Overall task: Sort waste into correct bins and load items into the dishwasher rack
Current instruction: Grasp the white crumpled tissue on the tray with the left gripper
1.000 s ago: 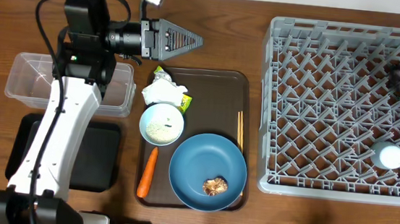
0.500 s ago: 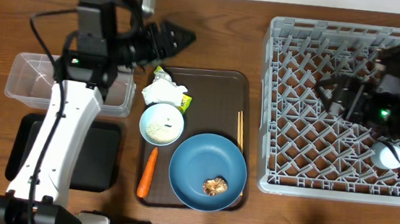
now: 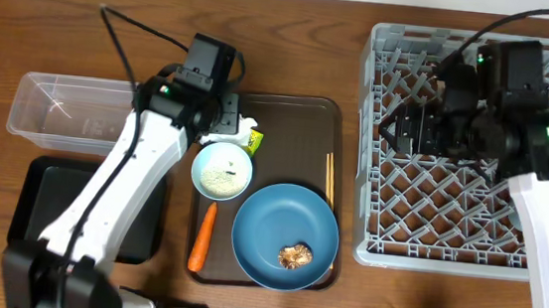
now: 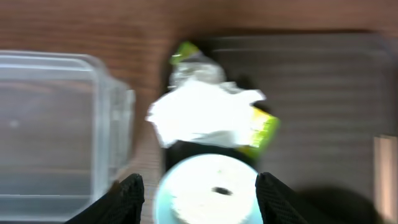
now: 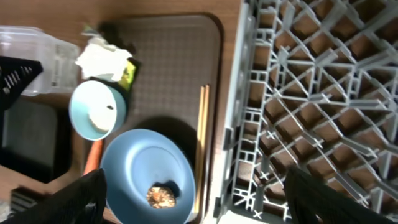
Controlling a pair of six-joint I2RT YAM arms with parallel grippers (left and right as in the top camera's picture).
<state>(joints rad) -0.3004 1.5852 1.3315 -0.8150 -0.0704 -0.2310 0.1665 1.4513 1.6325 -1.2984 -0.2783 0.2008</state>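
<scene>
Sorting appears under way: the clear tub [image 3: 59, 105] and black tray [image 3: 138, 237] show nothing inside, but the dishwasher rack [image 3: 366, 242] already holds two cups. One crumpled paper [image 4: 205, 115], one carrot [image 3: 201, 237], one food scrap [image 3: 293, 257] on the one blue plate [image 3: 269, 218], one bowl [image 3: 221, 169] of rice and one pair of chopsticks [image 3: 329, 179] sit on the brown serving tray [image 3: 297, 126]. The left gripper [image 4: 199, 186] hovers part open and empty above the paper. The right gripper [image 5: 193, 186], wide and empty, hangs over the rack's tray-side edge.

Wooden table [image 3: 292, 66] under clear tub [image 3: 59, 110], black tray [image 3: 139, 227], brown serving tray [image 3: 301, 136], grey rack [image 3: 448, 219]
</scene>
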